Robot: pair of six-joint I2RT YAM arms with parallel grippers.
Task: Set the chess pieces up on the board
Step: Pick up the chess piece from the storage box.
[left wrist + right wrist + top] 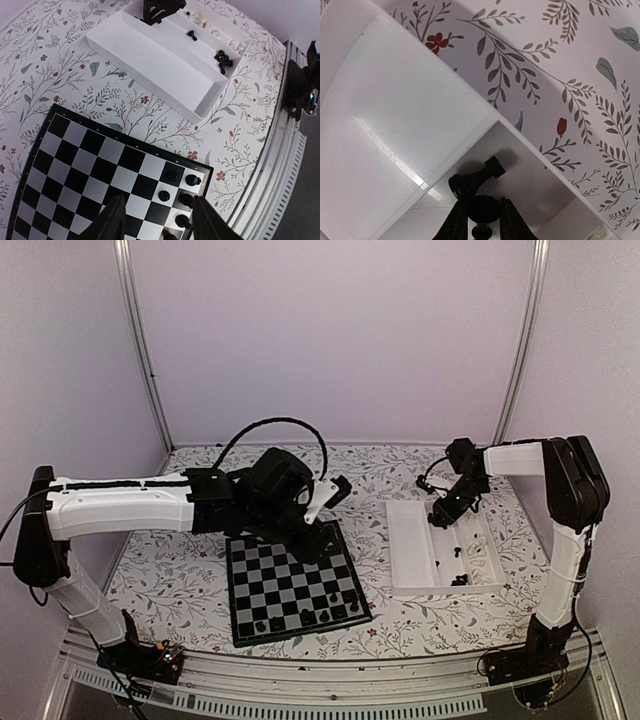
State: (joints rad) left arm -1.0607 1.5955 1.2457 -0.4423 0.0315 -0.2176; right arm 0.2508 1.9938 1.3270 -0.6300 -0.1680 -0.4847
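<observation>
The board (285,580) lies in front of the left arm, with several black chess pieces (322,613) along its near edge. My left gripper (322,532) hovers above the board's far right part. In the left wrist view it (160,225) is open and empty over the corner squares, where several pieces (172,175) stand. My right gripper (447,510) is down in the far end of the white tray (410,555). In the right wrist view its jaws (483,225) press both sides of a black piece (485,207). Another black piece (475,180) lies tipped just beyond it.
The tray (150,60) has long compartments; a cluster of black pieces (223,59), a single black piece (191,34) and pale cream pieces (202,20) lie in its narrow side. A floral cloth (200,570) covers the table. The metal rail (330,680) runs along the near edge.
</observation>
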